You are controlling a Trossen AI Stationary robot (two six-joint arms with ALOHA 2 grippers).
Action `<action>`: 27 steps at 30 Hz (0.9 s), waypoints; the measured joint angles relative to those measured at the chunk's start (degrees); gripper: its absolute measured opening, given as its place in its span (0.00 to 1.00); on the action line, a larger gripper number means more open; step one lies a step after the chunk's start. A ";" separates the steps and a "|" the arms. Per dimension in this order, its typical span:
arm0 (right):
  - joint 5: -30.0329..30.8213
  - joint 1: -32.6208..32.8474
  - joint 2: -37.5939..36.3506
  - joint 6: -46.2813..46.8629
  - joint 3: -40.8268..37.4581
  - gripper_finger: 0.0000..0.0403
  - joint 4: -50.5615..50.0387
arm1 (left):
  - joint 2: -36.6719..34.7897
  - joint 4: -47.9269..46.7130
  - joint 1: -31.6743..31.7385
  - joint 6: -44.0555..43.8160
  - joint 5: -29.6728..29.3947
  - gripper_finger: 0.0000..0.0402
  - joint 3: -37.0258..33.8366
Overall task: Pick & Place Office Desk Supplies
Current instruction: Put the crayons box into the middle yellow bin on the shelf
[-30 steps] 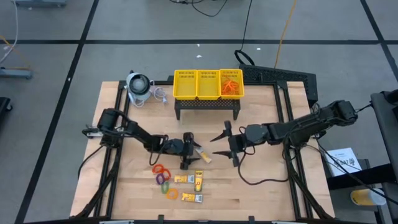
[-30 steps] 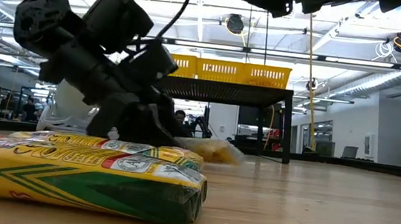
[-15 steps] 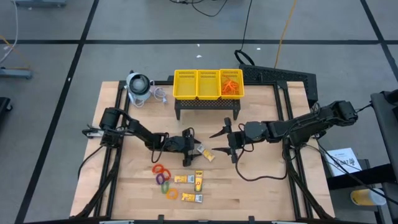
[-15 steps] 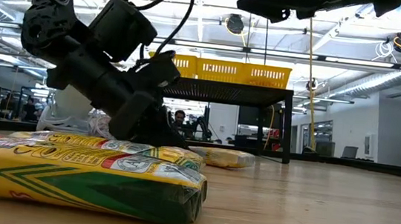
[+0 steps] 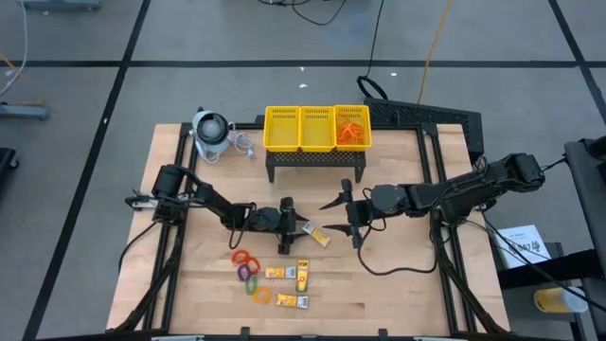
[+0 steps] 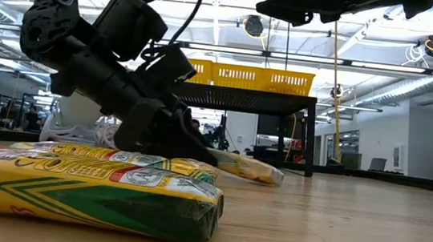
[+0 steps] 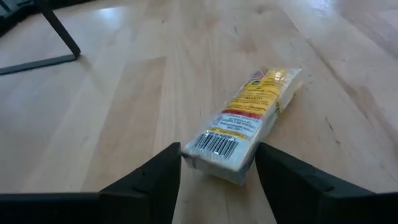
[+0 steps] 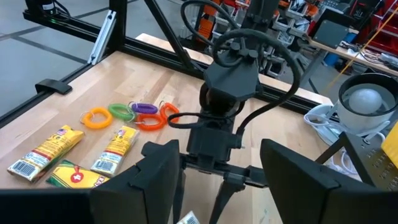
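Left wrist view: left end effector point(image 7: 217, 171) straddles glossy rectangular packet point(image 7: 247, 122).

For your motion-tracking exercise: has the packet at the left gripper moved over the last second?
Yes. In the low view the packet now lies further right, toward the basket stand's leg. The left gripper is open around it.

The wooden table point(image 5: 398, 275) carries a yellow basket point(image 5: 317, 128) on a dark stand at its far edge; a round grey device point(image 5: 211, 131) beside it; coloured rings point(image 5: 250, 275) and yellow packets point(image 5: 294, 282) near the front; one packet point(image 5: 317, 235) mid-table.
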 joint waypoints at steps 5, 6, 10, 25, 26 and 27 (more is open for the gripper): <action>0.00 0.00 0.00 0.02 0.00 0.53 0.00 | 0.00 -0.63 0.26 -0.64 2.08 0.52 1.20; 0.00 0.00 0.00 0.02 0.00 0.53 0.00 | 0.00 -0.84 0.24 -0.66 2.41 0.52 1.35; 0.00 0.00 0.00 0.02 0.00 0.53 0.00 | -0.02 -2.90 0.22 -1.11 2.84 0.49 2.07; -0.01 0.00 0.00 9.30 -0.01 0.53 -11.24 | -2.64 -3.82 0.22 -1.68 5.09 0.13 2.12; 0.00 0.00 0.00 9.41 -0.07 0.53 -12.37 | -3.31 -3.70 0.22 -1.97 6.16 0.12 2.12; 0.00 0.00 0.02 9.70 -0.07 0.53 -12.99 | -4.18 -3.61 0.22 -2.00 7.06 0.11 2.12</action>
